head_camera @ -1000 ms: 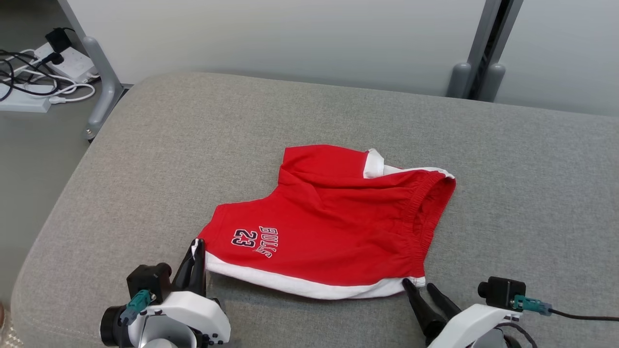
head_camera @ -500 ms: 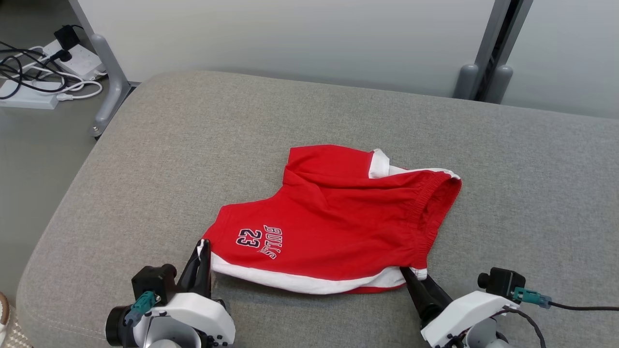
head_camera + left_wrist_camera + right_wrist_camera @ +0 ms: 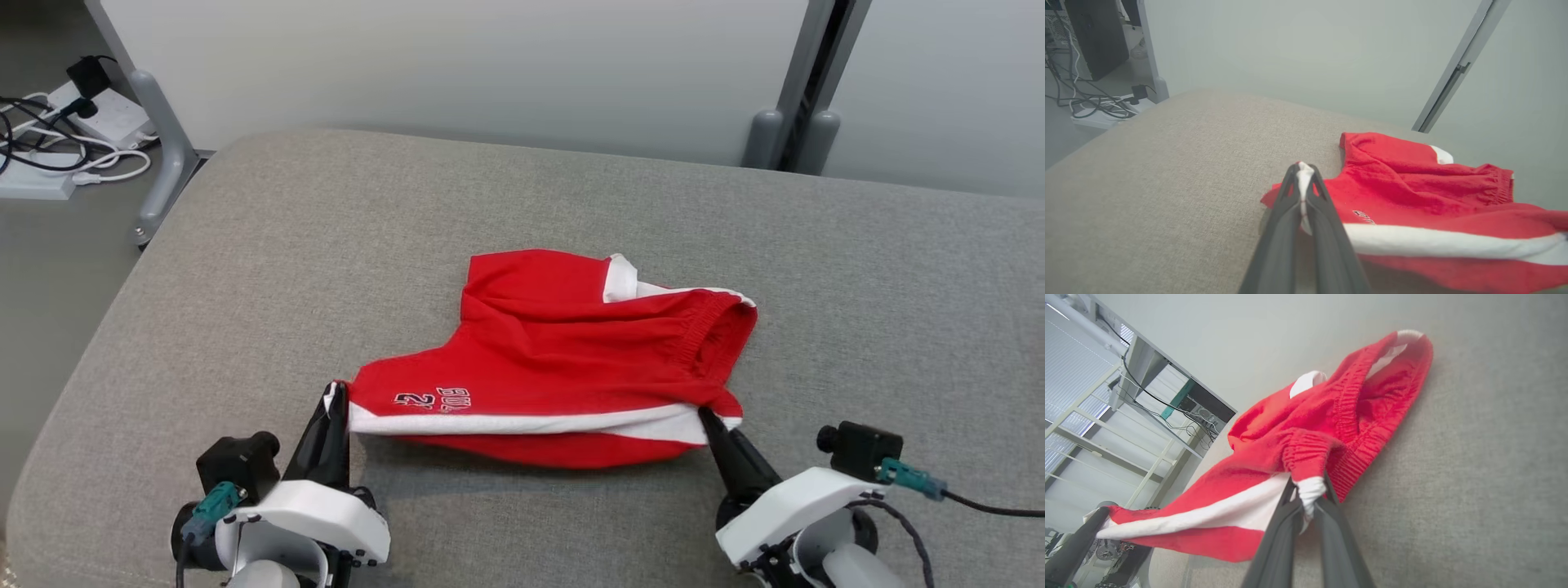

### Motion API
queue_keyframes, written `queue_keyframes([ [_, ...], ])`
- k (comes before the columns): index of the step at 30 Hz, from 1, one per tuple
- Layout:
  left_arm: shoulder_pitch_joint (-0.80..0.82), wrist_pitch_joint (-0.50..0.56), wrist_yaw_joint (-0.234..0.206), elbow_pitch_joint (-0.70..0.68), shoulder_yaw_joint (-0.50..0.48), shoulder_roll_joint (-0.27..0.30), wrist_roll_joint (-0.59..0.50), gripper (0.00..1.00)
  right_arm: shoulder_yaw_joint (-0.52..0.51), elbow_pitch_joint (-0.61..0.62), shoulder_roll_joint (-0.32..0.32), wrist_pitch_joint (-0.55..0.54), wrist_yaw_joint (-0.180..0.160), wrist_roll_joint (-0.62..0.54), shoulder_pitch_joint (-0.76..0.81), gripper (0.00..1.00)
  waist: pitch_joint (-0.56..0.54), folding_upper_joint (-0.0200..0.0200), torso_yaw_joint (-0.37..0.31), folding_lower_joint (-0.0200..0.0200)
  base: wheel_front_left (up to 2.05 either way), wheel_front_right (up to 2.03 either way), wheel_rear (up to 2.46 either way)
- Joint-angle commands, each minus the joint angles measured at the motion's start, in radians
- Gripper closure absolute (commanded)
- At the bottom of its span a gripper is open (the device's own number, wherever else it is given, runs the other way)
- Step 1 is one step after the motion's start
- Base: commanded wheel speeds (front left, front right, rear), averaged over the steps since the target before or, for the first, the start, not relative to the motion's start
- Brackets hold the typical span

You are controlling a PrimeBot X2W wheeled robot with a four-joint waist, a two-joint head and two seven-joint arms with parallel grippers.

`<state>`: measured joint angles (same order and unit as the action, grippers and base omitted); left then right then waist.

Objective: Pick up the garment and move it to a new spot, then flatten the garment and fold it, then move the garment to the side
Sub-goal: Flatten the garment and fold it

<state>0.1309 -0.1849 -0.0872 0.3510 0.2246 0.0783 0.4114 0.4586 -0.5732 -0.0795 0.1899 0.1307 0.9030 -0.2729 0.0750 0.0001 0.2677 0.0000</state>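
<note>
Red shorts [image 3: 563,351] with a white hem band, roughly centre of the grey cushion [image 3: 245,269], waistband end to the right. Left gripper [image 3: 333,398] pinched tight on the white hem corner at the shorts' left end, and the left wrist view shows white cloth squeezed between its closed fingers [image 3: 1280,232]. Right gripper [image 3: 707,418] clamped on the white hem corner at the right end by the elastic waistband, wad of white fabric bunched between its fingers [image 3: 1276,547]. Near hem is stretched between the two grippers, up off the cushion, with red fabric hanging below the band. Far part of the shorts rests on the cushion. Writing: navy, white-outlined print near the left end, folded over, only "BUL" and a "2" readable. Print too small to read in the left wrist view. Power strip [image 3: 106,114] with cables on the floor, far left
</note>
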Motion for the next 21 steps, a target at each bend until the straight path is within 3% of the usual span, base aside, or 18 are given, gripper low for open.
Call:
queue_keyframes([
  [1,0.014,0.006,0.010,-0.024,-0.009,0.002,0.018,1.00,-0.014,0.024,-0.028,0.012,0.000,-0.029,-0.001,1.00,-0.009,-0.0001,-0.014,0.0000,0.00,0.00,0.00],
  [8,0.057,0.050,0.031,-0.180,-0.029,0.008,0.073,1.00,-0.090,0.169,-0.123,-0.019,0.000,-0.206,-0.040,1.00,-0.043,-0.0001,-0.073,0.0000,0.00,0.00,0.00],
  [12,0.096,0.083,0.019,-0.292,-0.050,0.008,0.107,1.00,-0.149,0.288,-0.147,-0.084,0.000,-0.321,-0.062,1.00,-0.063,-0.0001,-0.112,0.0000,0.00,0.00,0.00],
  [21,0.205,0.172,-0.018,-0.482,-0.082,0.001,0.172,1.00,-0.269,0.578,-0.122,-0.337,0.000,-0.469,-0.093,1.00,-0.076,-0.0001,-0.187,0.0000,0.00,0.00,0.00],
])
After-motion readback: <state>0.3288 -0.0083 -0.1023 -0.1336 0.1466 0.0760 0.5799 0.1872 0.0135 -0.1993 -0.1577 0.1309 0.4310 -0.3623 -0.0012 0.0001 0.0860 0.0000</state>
